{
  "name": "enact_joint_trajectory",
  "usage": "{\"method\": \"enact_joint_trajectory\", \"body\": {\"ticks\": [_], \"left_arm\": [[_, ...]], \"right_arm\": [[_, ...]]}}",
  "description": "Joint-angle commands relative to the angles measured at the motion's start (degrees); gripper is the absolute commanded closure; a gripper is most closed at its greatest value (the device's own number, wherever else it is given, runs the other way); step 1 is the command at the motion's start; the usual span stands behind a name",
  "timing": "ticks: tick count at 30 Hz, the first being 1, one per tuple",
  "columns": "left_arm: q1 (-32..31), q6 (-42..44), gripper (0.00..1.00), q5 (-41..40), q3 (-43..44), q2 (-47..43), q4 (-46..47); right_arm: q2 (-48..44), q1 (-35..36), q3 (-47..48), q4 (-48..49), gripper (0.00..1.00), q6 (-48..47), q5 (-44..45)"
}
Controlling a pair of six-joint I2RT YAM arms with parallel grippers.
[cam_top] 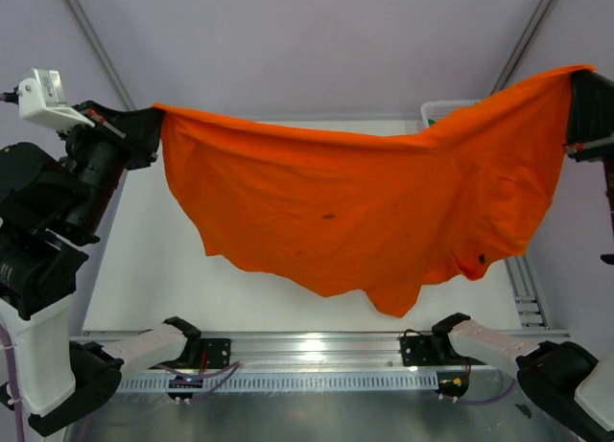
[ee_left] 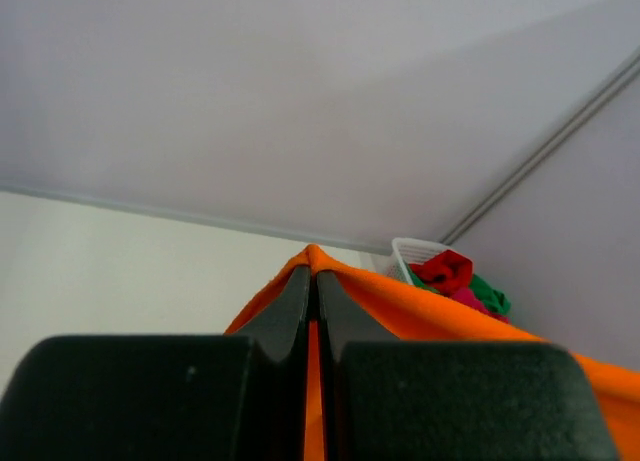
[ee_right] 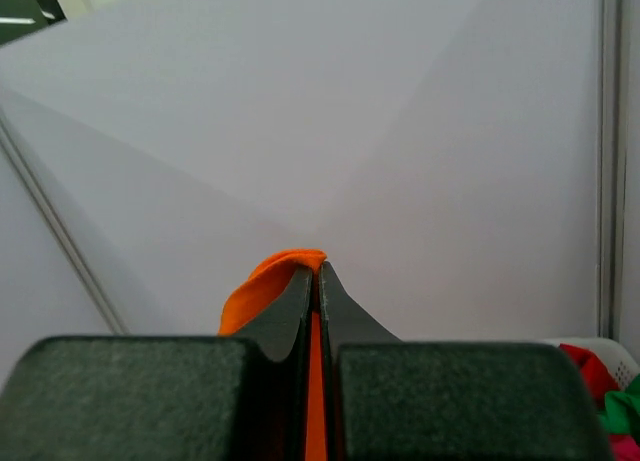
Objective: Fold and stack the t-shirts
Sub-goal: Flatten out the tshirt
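A bright orange t-shirt (cam_top: 355,212) hangs spread wide above the table, held up by both arms. My left gripper (cam_top: 152,121) is shut on its left corner, with orange cloth (ee_left: 440,316) pinched between the fingers and draping away to the right. My right gripper (cam_top: 578,87) is shut on the shirt's right corner, high at the right; a fold of orange cloth (ee_right: 262,286) sticks out past the fingertips. The shirt's lower edge sags to a point near the table's front. Red (ee_left: 445,271), green (ee_left: 490,294) and pink (ee_left: 468,299) t-shirts lie bunched in the basket.
A white lattice basket (cam_top: 443,107) stands at the table's far right corner, mostly hidden behind the orange shirt. The white table top (cam_top: 144,269) lies below the hanging cloth. A metal rail (cam_top: 317,351) runs along the near edge between the arm bases.
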Motion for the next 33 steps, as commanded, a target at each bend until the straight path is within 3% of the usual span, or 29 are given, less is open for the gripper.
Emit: {"method": "enact_joint_trajectory", "body": {"ticks": [1,6,14,19,25,26,27,28,29,30,33], "left_arm": [[0.08,2.65,1.00,-10.06,-2.50,3.76,1.72],[0.16,4.58,1.00,-21.92,-7.86,14.37,-0.57],[5.00,-1.48,1.00,-19.39,-13.15,39.95,-3.74],[5.09,-2.18,1.00,-21.57,-5.00,58.21,-4.52],[6.14,-2.89,1.00,-26.24,6.61,68.97,-7.51],[6.40,-2.97,0.97,-26.07,7.67,70.29,-7.52],[6.67,-3.15,0.86,-25.46,8.47,70.74,-7.78],[7.10,-3.06,0.57,-25.28,9.35,70.83,-7.61],[7.11,-2.89,0.37,-24.84,9.36,70.83,-7.34],[7.11,-2.37,0.28,-24.66,9.36,70.57,-7.08],[7.11,-2.19,0.21,-24.40,8.30,69.17,-6.55]], "right_arm": [[6.92,0.15,-4.69,1.99,0.97,-0.52,2.02],[14.74,0.06,-15.06,6.99,0.97,-1.40,3.08],[29.41,-1.79,-21.58,16.49,0.97,-2.20,-0.96],[37.84,-1.79,-21.32,18.61,0.97,-2.72,-2.02],[42.78,-1.79,-22.37,18.69,0.97,-2.46,-1.75],[43.31,-1.87,-22.37,18.52,0.97,-2.46,-1.58],[43.92,-1.79,-22.20,17.56,0.76,-2.11,-0.80],[44.45,-1.79,-21.58,16.94,0.63,-1.85,-0.18],[45.50,-1.79,-21.49,16.50,0.57,-1.85,0.44],[45.86,-1.79,-21.49,15.97,0.50,-1.58,2.10],[46.12,-1.79,-23.07,16.67,0.49,-1.67,3.60]]}}
